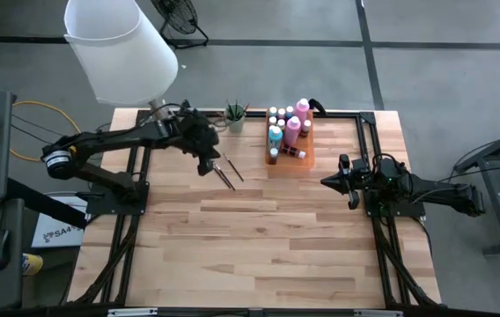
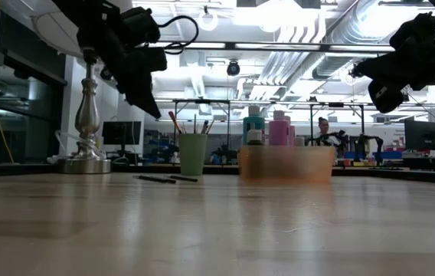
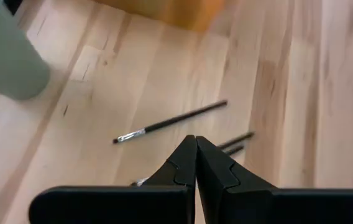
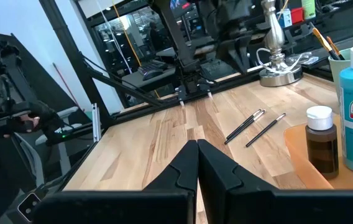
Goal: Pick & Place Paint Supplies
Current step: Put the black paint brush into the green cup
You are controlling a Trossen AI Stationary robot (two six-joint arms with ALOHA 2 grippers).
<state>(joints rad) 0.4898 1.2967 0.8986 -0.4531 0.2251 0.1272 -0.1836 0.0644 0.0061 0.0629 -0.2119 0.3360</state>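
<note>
Brushes first: I see three thin dark-handled paintbrushes (image 1: 227, 173) lying flat on the desk, side by side and angled, toward the far edge and somewhat left of its middle. My left gripper (image 1: 207, 164) hangs above the desk just beside them, its fingers pressed together with nothing between them; from its wrist camera one brush (image 3: 170, 122) lies clear ahead of the closed tips and two others sit partly behind them. A pale green cup (image 1: 235, 114) with more brushes standing in it is at the far edge, near the loose ones. Right of the cup, the orange tray (image 1: 306, 159) holds the paint bottles (image 1: 285, 123), pink, teal and brown, packed mostly upright close to the far edge. My right gripper (image 1: 327, 181) waits raised near the right edge, fingers closed and empty, pointing toward the tray. The lampshade (image 1: 116, 48) overhangs the far left corner, its silver base (image 2: 86, 130) standing on the desk there.
</note>
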